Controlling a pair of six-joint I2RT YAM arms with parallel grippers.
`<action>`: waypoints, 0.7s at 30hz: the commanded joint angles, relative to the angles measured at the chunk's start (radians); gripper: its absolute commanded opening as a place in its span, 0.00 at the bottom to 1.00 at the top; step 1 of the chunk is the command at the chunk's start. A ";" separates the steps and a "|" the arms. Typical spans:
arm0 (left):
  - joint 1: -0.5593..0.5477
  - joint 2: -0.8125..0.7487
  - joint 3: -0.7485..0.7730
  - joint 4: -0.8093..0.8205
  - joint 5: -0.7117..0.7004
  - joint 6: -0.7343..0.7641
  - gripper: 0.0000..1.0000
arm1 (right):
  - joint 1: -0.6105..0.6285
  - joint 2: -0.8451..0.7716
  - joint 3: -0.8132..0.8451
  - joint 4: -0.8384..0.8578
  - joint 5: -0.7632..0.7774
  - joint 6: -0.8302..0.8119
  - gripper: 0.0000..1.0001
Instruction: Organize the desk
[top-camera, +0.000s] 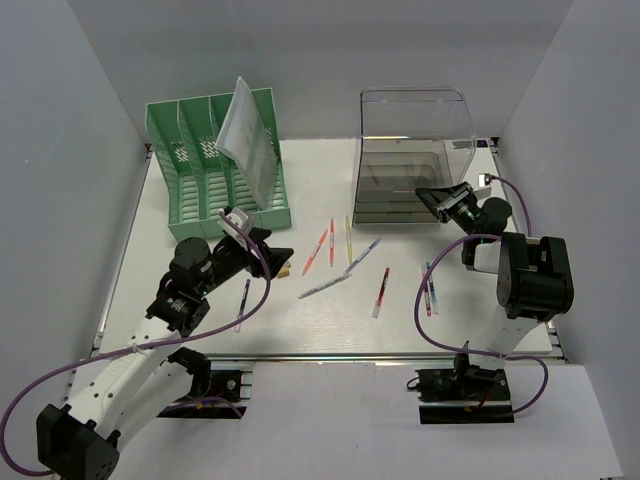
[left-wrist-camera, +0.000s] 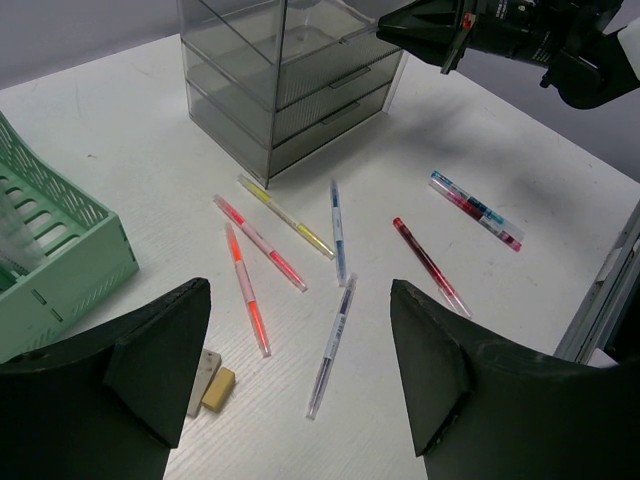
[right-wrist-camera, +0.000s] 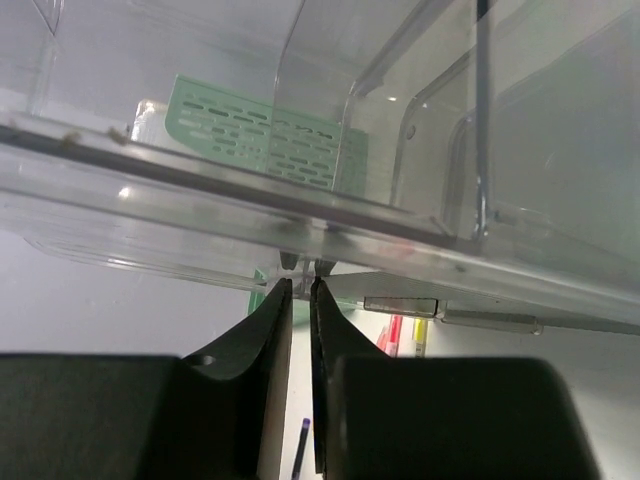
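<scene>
White desk (top-camera: 400, 335) seen from above. At back left stands a green file rack (top-camera: 215, 165). Before it hovers the left gripper (left-wrist-camera: 300, 295), fingers wide apart. Pens (top-camera: 331, 240) lie scattered mid-desk. At back right, the right gripper (right-wrist-camera: 300, 288), fingers nearly together, seemingly pinches a front tab of a clear drawer box (top-camera: 410, 150)

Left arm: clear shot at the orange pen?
Likely yes. The orange pen lies flat on bare desk just ahead of the left arm's open jaws, nothing over or against it.
</scene>
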 joint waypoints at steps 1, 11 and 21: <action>-0.002 -0.003 -0.013 0.010 0.010 0.009 0.82 | -0.005 -0.025 -0.003 0.115 0.020 -0.009 0.10; -0.002 0.005 -0.025 0.037 0.034 -0.005 0.83 | -0.005 -0.149 -0.023 0.045 0.005 -0.003 0.06; -0.002 0.057 -0.051 0.195 0.074 -0.080 0.83 | -0.007 -0.262 -0.072 -0.018 0.000 -0.006 0.05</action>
